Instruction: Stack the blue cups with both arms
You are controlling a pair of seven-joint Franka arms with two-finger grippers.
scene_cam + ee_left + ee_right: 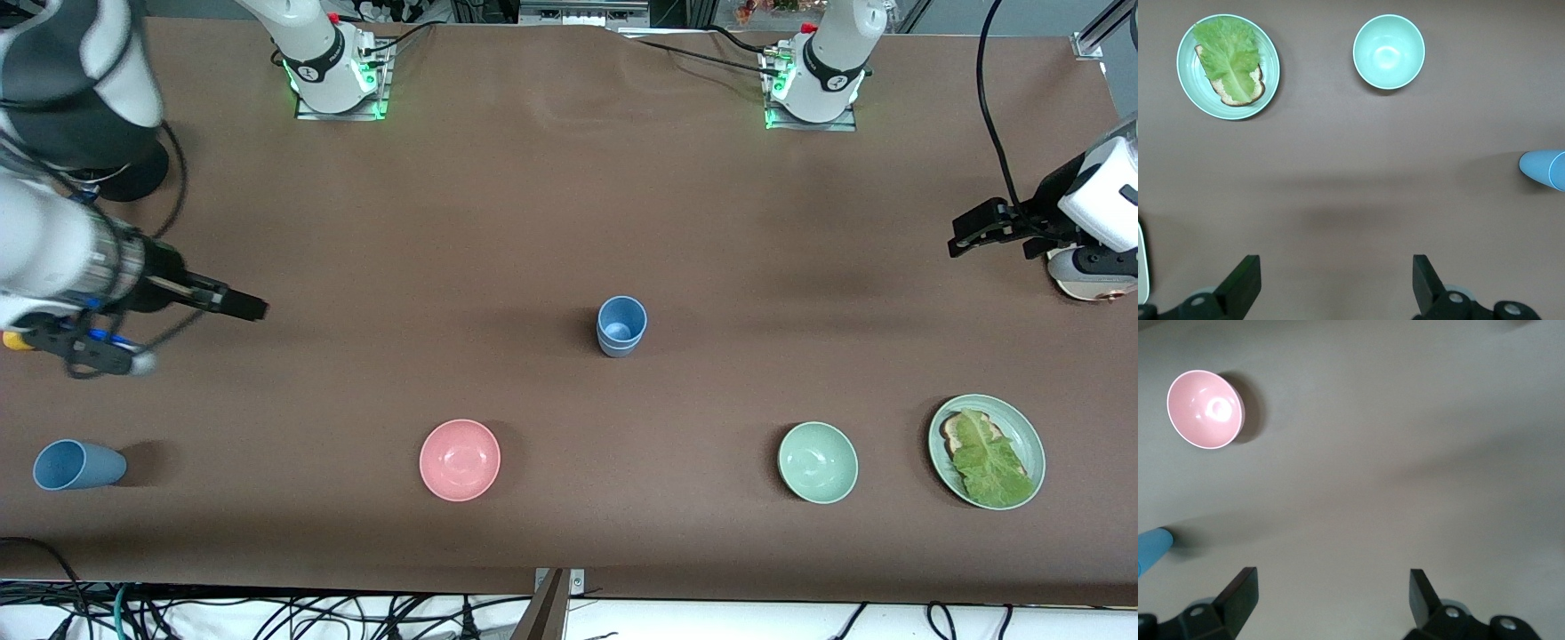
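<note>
- Brown bench [498, 204], arm bases along its top edge.
- Right gripper [240, 304] up over the bench's right-arm end, fingers spread wide, holding nothing.
- Left gripper [973, 227] up over the left-arm end, fingers spread wide, holding nothing.
- Green plate [1027, 436] with bread and lettuce, front corner at the left-arm end.
- Pink bowl [460, 460] and green bowl [817, 461] along the front edge.
- Stacked blue cups [621, 326], bench centre, upright.
- Lone blue cup [78, 465], front corner at the right-arm end.
</note>
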